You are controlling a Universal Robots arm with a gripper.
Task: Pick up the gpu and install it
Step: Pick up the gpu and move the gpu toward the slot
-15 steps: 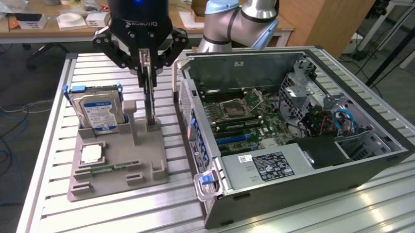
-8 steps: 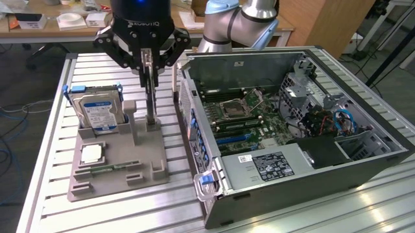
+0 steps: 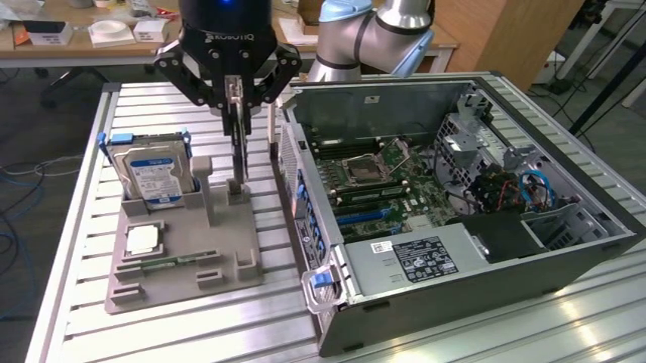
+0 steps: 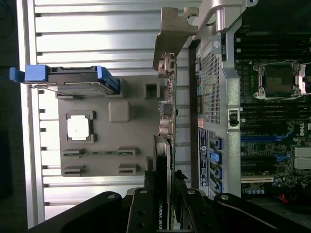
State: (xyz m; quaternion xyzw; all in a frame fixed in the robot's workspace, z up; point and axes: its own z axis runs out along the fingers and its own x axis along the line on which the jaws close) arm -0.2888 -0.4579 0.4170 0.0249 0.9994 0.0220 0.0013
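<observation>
The gpu [image 3: 238, 147] is a thin dark card standing on edge over the grey holder [image 3: 181, 253] on the table. My gripper [image 3: 234, 102] comes down from above and is shut on the card's upper edge. Its lower edge is at the holder's slot post [image 3: 237, 190]; I cannot tell whether it still sits in it. In the wrist view the gpu [image 4: 163, 145] runs edge-on away from my gripper [image 4: 164, 213], one finger [image 4: 141, 208] on each side, and its silver bracket [image 4: 172, 34] is at the far end.
The open computer case [image 3: 565, 265] lies at the exterior view's right of the holder, motherboard [image 3: 389, 189] facing up. A hard drive [image 3: 151, 174] in a blue carrier, a processor chip [image 3: 144, 240] and a memory stick [image 3: 166, 262] rest in the holder.
</observation>
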